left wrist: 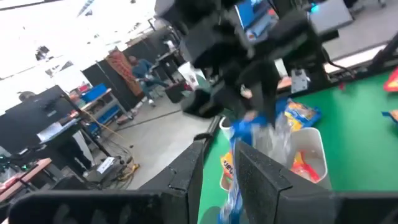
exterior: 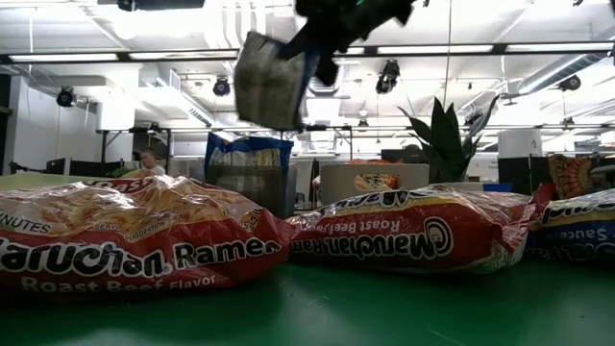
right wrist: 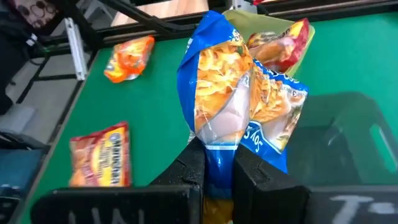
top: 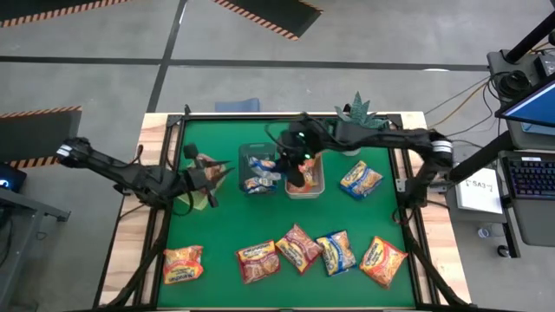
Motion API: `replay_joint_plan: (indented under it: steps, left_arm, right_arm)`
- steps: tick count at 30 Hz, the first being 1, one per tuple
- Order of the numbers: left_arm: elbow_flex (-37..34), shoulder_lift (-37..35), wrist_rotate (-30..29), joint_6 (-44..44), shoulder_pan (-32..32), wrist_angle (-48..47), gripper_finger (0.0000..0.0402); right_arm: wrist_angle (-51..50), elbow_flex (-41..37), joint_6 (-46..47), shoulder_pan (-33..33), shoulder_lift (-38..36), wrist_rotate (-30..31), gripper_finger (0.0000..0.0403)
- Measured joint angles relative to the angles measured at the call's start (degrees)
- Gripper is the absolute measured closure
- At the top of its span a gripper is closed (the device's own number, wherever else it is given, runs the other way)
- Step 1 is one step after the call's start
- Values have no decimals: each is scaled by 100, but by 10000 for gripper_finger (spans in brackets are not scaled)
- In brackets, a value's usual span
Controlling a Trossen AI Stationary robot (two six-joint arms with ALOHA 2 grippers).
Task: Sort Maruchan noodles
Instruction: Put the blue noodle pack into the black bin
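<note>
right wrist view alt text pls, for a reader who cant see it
The right gripper is shut on a blue-and-yellow noodle packet, holding it above the green table. Beyond it lie an orange packet and a red packet, with a dark bin alongside.

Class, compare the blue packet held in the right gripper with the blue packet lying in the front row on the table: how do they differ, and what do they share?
The held blue packet hangs pinched in the shut right gripper, above the bins; the front-row blue packet lies on the green table.
The held one looks crumpled and folded; the lying one is flat.
The held one is touched by a gripper; the lying one is not.
Both are blue-and-yellow noodle packets.
</note>
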Motion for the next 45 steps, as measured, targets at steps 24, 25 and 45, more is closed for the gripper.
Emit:
replay_joint_plan:
  steps: [24,25,45]
  left_arm:
    - [-357,-567,26,-47,-2,34,326]
    - [-357,-560,26,-49,-2,37,326]
    - [-357,-559,28,-48,-2,49,326]
  right_arm:
    - [-2699,3008,-1905,-465,3107,-676,375]
    - [-2731,3022,-1935,-465,3125,-676,374]
    - [-3005,3333,-1769,-512,3020,-627,231]
